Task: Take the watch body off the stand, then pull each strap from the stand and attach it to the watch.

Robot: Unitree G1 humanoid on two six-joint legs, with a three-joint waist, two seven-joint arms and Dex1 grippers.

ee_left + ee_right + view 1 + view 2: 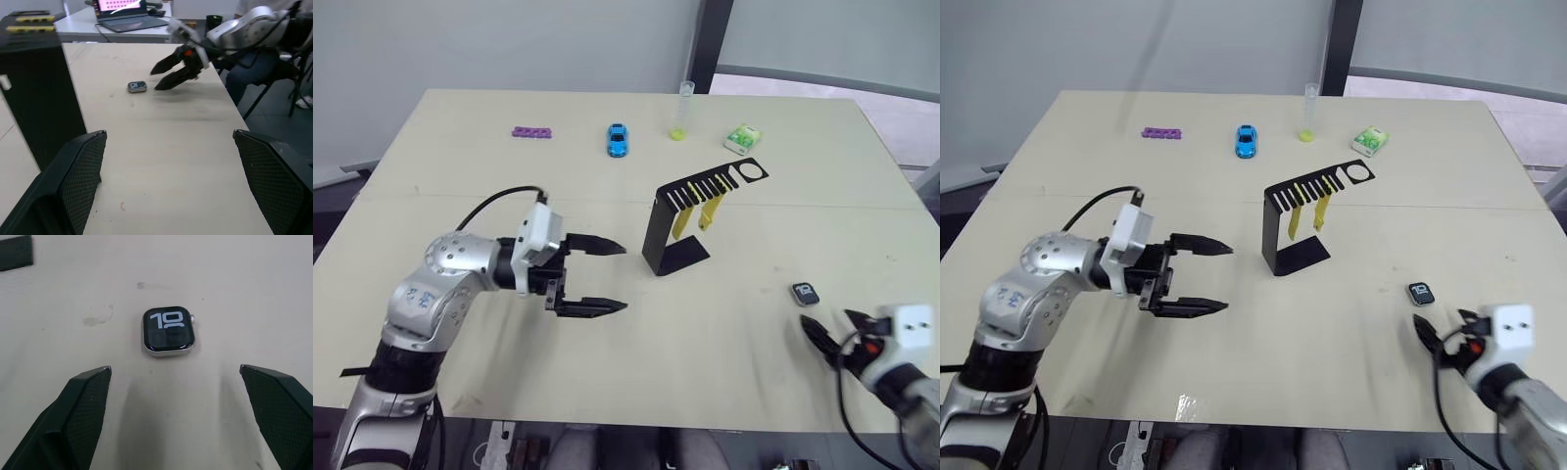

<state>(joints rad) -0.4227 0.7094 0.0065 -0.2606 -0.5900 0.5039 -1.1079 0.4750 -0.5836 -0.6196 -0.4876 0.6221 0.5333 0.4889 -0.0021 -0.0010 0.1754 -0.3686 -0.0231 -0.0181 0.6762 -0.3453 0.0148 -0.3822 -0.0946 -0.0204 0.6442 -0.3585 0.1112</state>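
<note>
The watch body [806, 293] lies flat on the table, screen up, to the right of the stand [671, 245]. Two yellow straps [681, 223] [710, 211] hang from the stand's slotted top arm. My right gripper [815, 331] is open just short of the watch body, near the table's front right edge. In the right wrist view the watch body [168, 331] sits ahead of the spread fingers [88, 396], untouched. My left gripper [622, 277] is open and empty, to the left of the stand's foot and pointing at it.
Along the back of the table stand a purple piece [533, 131], a blue toy car [618, 139], a clear tube [682, 110] and a green-white box [741, 139]. In the left wrist view there is a laptop [129, 12] and a seated person's leg [249, 73] beyond the table.
</note>
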